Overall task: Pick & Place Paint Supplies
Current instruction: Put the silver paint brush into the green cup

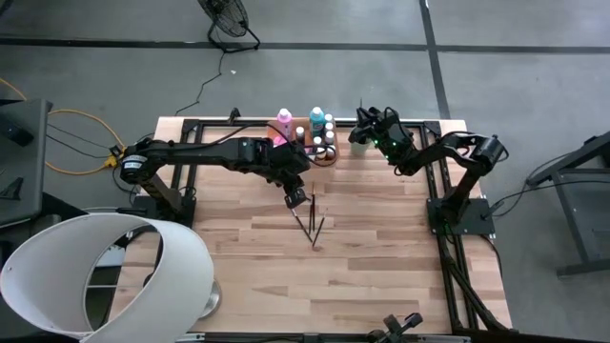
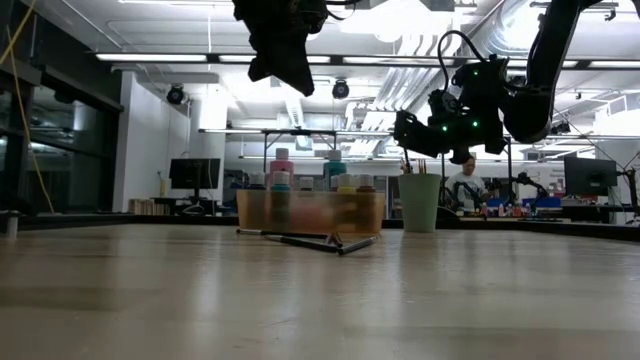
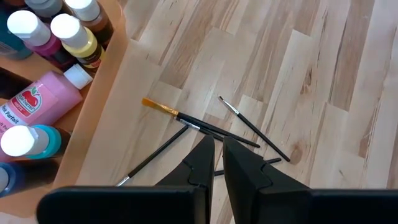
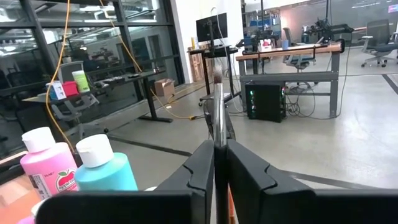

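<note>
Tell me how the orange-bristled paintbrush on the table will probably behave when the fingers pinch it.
The orange-bristled paintbrush looks thin and round, so it may roll or slip. It crosses other brushes, so lifting it could nudge them. Its straight handle suggests stiffness, and it is probably light. The left gripper hovers above it.

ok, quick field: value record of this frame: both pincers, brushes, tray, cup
left pincer: above the table, over the loose brushes, fingers near shut, holding nothing
right pincer: above the cup, shut on a paintbrush held upright
loose paintbrushes: a few lying crossed on the wood, in front of the tray
orange tray: at the table's far edge, holds paint bottles, pink, teal, yellow, white caps
green cup: beside the tray, upright, brushes standing in it
</note>
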